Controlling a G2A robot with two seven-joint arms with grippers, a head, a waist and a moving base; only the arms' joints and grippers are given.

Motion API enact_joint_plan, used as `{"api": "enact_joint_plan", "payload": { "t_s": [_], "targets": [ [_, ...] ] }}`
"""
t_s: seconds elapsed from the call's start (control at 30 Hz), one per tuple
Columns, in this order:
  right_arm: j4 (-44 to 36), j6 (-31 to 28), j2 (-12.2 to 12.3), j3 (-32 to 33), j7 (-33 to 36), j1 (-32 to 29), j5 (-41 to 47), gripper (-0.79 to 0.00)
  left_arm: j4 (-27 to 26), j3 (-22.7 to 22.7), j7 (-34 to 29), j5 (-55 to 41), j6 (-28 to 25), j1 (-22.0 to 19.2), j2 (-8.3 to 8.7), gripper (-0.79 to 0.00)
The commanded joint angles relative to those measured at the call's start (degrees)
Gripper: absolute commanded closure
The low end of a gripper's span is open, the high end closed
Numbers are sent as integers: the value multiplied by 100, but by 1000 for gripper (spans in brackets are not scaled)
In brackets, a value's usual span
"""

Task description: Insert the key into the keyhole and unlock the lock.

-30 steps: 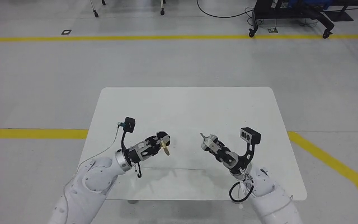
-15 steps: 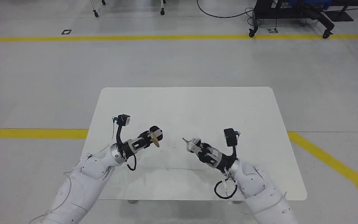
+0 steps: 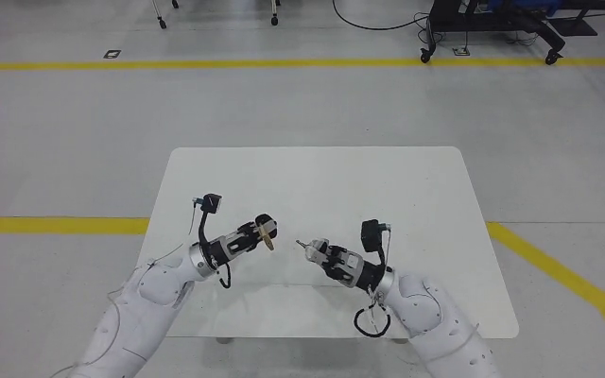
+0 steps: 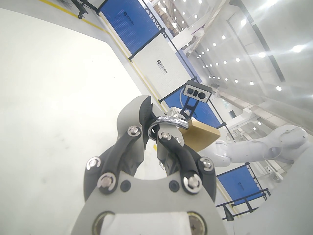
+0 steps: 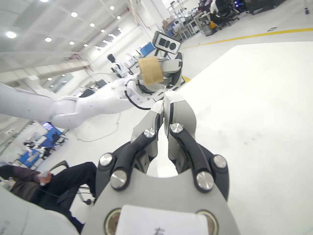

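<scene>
two arms, one part each, both held up off the white rectangular table. left gripper jaws pinch the curved steel shackle of the brass-coloured block padlock, so the body sticks out free toward the other arm. my read: that leaves the keyhole end open for access. right gripper jaws are pressed nearly together on a small metal key, tip poking out toward the lock. there is a gap between tip and padlock, so it's not yet inserted.

top view gives that gap and the rough line-up. right wrist view looks along the fingers at a flat face of the padlock, good for aiming, though i can't make out the keyhole. left wrist view makes clear the grip is on the shackle, not the body; top view can't settle that.
</scene>
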Motion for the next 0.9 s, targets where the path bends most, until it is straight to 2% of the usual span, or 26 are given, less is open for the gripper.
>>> {"api": "enact_joint_plan", "payload": {
  "t_s": [0.0,0.43,0.73,0.87],
  "targets": [
    [-131,323,-3,8,-207,-108,-520,0,46,28,38,202,21,-8,-8,0],
    [-872,1645,-23,-118,-722,-696,-1851,0,87,88,676,1746,84,-93,-51,0],
    [-1208,2002,-33,-204,-958,-994,-2196,0,45,115,1060,2362,49,-50,-75,0],
    [-1170,2219,-53,-267,-818,-958,-2247,0,17,110,1119,2460,81,-28,-80,0]
  ]
}}
